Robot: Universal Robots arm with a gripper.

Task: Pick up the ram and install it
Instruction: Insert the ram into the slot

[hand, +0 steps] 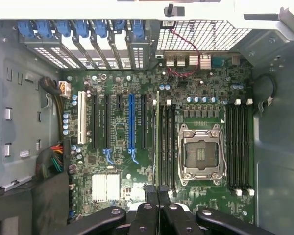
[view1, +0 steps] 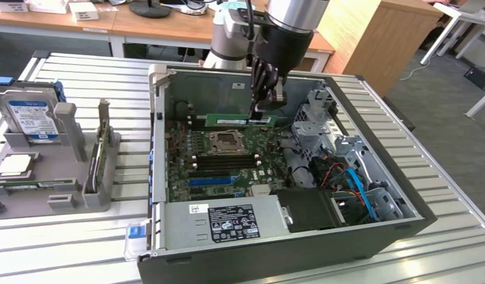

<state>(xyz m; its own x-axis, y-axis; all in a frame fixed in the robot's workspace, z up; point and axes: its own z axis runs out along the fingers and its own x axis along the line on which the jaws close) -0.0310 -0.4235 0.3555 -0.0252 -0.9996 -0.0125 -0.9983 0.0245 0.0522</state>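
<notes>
The ram (view1: pixel 230 120) is a long green stick held level inside the open computer case (view1: pixel 159 130), above the motherboard (view1: pixel 218 171). My gripper (view1: pixel 263 113) reaches down from above and is shut on the stick's end towards the exterior view's right. In the wrist view the ram (hand: pixel 158 142) shows edge-on as a thin line running out from my gripper (hand: pixel 158 197). It lies over the black memory slots (hand: pixel 167 147) beside the CPU socket (hand: pixel 201 154). Whether it touches a slot I cannot tell.
A second bank of memory slots (hand: pixel 237 147) lies on the socket's other side. The power supply (view1: pixel 226 222) and drive cage (view1: pixel 313 121) crowd the case. At the exterior view's left, a grey fixture (view1: pixel 60 201) holds a hard drive (view1: pixel 33 118).
</notes>
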